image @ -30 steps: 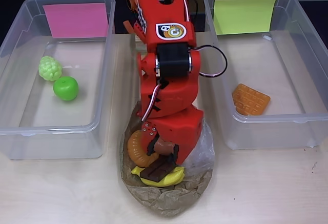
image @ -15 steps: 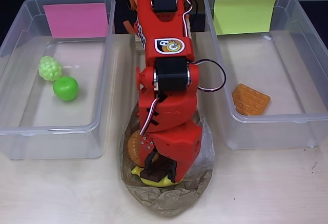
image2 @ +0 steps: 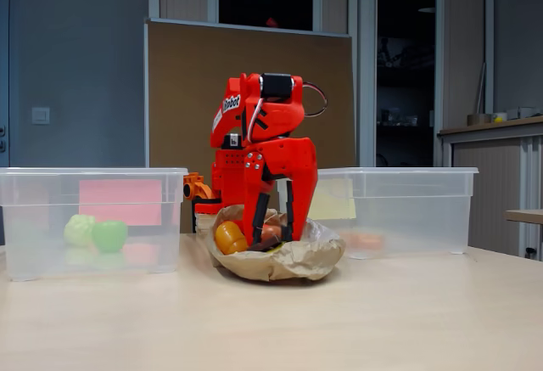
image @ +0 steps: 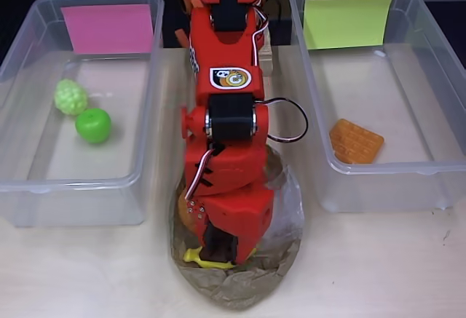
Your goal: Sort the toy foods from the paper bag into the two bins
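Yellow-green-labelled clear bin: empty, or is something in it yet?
Not empty: the yellow-green-labelled clear plastic bin holds one orange toy waffle on its floor.

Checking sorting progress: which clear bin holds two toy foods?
The clear plastic bin with the pink label: green grapes and green apple. The other holds one waffle.

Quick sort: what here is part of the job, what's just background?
Job: paper bag with banana and croissant; pink-label bin holding grapes and apple; yellow-green-label bin holding waffle; gripper.
Background: brown board, light switch, cabinet.
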`<state>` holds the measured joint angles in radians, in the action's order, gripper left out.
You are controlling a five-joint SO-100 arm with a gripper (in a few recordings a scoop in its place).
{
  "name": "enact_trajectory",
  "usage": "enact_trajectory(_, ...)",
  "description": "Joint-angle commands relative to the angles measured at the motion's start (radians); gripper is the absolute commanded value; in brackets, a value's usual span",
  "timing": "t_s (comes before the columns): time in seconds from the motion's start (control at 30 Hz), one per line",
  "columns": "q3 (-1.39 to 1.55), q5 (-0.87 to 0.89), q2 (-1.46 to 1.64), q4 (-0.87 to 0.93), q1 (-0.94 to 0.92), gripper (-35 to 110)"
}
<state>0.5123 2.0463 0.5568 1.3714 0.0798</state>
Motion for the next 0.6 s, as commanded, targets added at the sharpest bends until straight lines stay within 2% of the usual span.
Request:
enact_trajectory(0.0, -0.02, -0.008, 0.005, 0.034, 0.002, 8)
enact_trajectory(0.1, -0.028, -0.017, 0.008, 0.06, -0.003, 0)
enact_trajectory(0.3, -0.046, -0.035, 0.034, 0.124, -0.005, 0)
enact_trajectory(0.57, -0.135, -0.098, 0.103, 0.316, 0.003, 0)
